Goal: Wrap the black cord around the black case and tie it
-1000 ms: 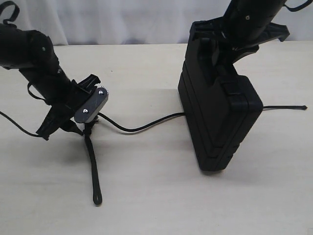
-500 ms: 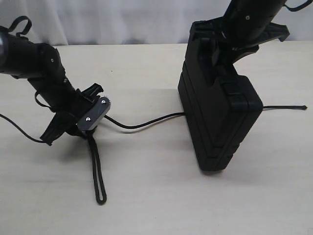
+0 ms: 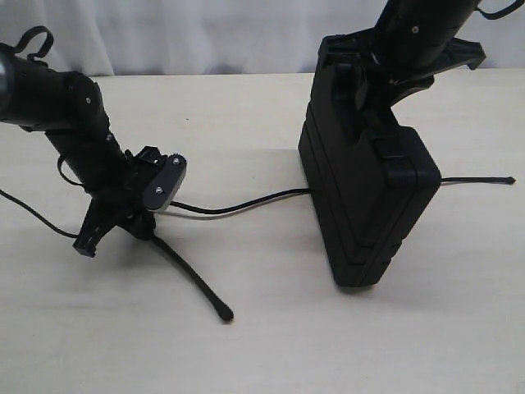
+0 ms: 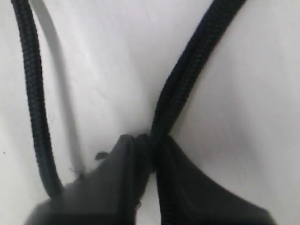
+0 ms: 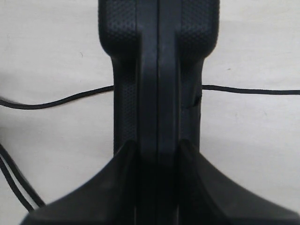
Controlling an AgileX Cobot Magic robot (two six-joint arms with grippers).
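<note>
- Beige tabletop [image 3: 271, 345] carries everything and looks the same as a second ago.
- Black case [image 3: 369, 205] stands on one edge at the right of the exterior view, with its broad faces upright. It has not shifted since the earlier frames.
- Right gripper [image 3: 373, 82] comes down from above and is clamped on the case's top end, just as it was a second ago. The right wrist view shows both fingers closed on the narrow raised part along the middle of the case [image 5: 157, 70].
- Left gripper [image 3: 135, 222] is what has changed. A second ago its jaws stood spread over the cord, and now it sits lower and turned.
- Its fingers [image 4: 117, 173] have closed on a doubled stretch of cord and pinch it just above the table.
- Black cord [image 3: 238, 205] has changed too. Its folded tail pointed toward the near edge of the table a second ago. Now it has swung out to the right of the left gripper, and its tip lies on bare table.
- From the pinch, a single strand curves across the table to the foot of the case.
- The strand comes out on the far side of the case and ends near the right edge of the exterior view, where it lay before.
- In the left wrist view, two strands [image 4: 187, 70] run side by side into the closed fingertips.
</note>
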